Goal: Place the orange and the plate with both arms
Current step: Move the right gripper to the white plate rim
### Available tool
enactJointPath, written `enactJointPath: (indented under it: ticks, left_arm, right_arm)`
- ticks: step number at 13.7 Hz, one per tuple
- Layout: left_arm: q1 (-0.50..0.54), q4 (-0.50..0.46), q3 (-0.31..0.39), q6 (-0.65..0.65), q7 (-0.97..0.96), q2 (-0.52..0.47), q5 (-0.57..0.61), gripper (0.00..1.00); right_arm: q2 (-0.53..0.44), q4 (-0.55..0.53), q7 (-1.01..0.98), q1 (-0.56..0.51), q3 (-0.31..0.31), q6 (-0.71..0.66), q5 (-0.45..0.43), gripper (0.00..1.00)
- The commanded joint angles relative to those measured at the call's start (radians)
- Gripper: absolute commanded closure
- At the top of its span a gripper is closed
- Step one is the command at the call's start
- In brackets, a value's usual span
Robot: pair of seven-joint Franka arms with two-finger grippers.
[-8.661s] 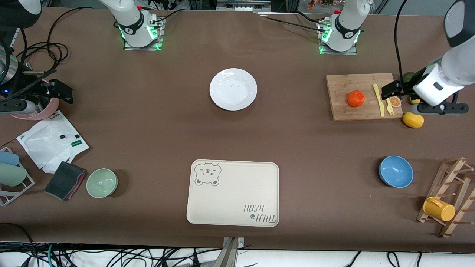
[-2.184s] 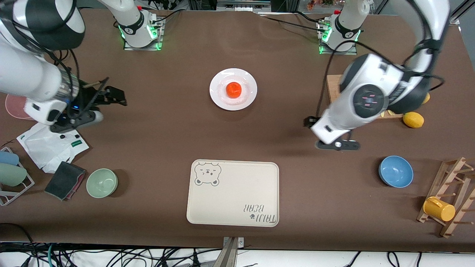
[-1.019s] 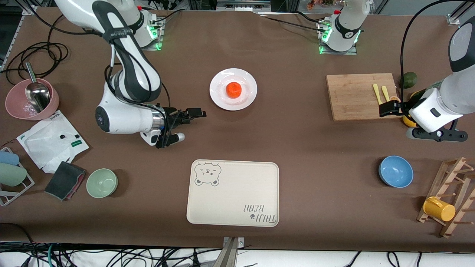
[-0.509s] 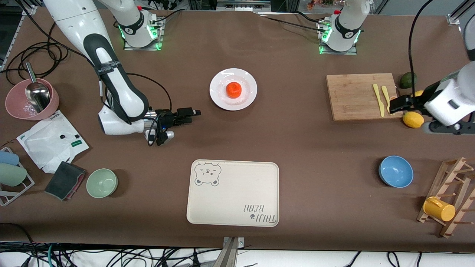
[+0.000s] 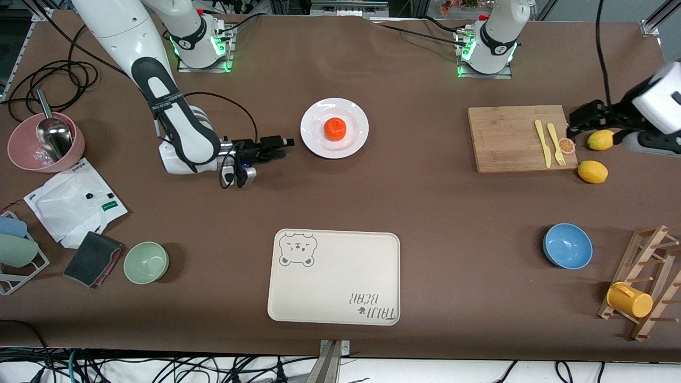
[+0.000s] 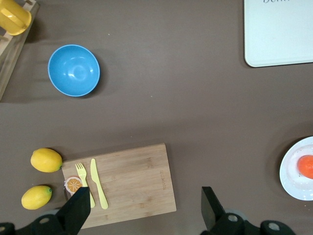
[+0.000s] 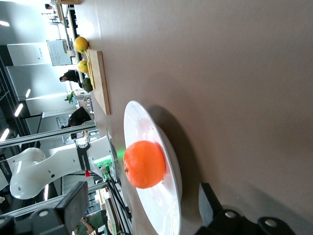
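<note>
The orange [image 5: 335,128] sits in the middle of the white plate [image 5: 354,139], which lies on the brown table between the two arm bases. My right gripper [image 5: 284,148] hovers low beside the plate's rim, toward the right arm's end, open and empty. In the right wrist view the orange [image 7: 144,164] and plate [image 7: 146,127] lie just ahead of the right gripper [image 7: 143,190]. My left gripper [image 5: 575,121] hangs open and empty over the end of the cutting board [image 5: 518,138]. The left wrist view shows the left gripper [image 6: 144,201] spread over that board [image 6: 132,181], with the orange [image 6: 307,166] at the edge.
A yellow knife [image 5: 542,143], fork [image 5: 557,144] and orange-slice disc [image 5: 566,145] lie on the board, with two lemons [image 5: 592,172] beside it. A bear-print tray [image 5: 334,276] lies nearer the camera than the plate. A blue bowl [image 5: 567,246], green bowl [image 5: 146,261], pink bowl [image 5: 45,141] and wooden rack [image 5: 646,282] stand around.
The right gripper has moved closer to the plate's rim. The left arm has risen a little, still over the end of the cutting board. Both stayed open.
</note>
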Motion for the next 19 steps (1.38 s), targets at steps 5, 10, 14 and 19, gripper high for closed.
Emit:
enactJointPath:
  ticks: [5, 10, 14, 19]
  left_arm:
    - [-0.037, -0.185, 0.044, 0.154, 0.019, -0.106, 0.042, 0.00]
    - [-0.040, -0.164, 0.037, 0.132, 0.027, -0.097, 0.043, 0.00]
    - [-0.037, -0.164, 0.038, 0.132, 0.030, -0.091, 0.042, 0.00]
    - [-0.037, -0.161, 0.038, 0.131, 0.030, -0.091, 0.043, 0.00]
  right_arm:
    - [-0.184, -0.206, -0.027, -0.010, 0.129, 0.167, 0.095, 0.00]
    - [-0.169, -0.234, -0.111, -0.010, 0.130, 0.193, 0.118, 0.00]
    - [-0.126, -0.243, -0.212, 0.001, 0.158, 0.236, 0.229, 0.01]
    - [-0.106, -0.243, -0.234, 0.027, 0.165, 0.254, 0.267, 0.14]
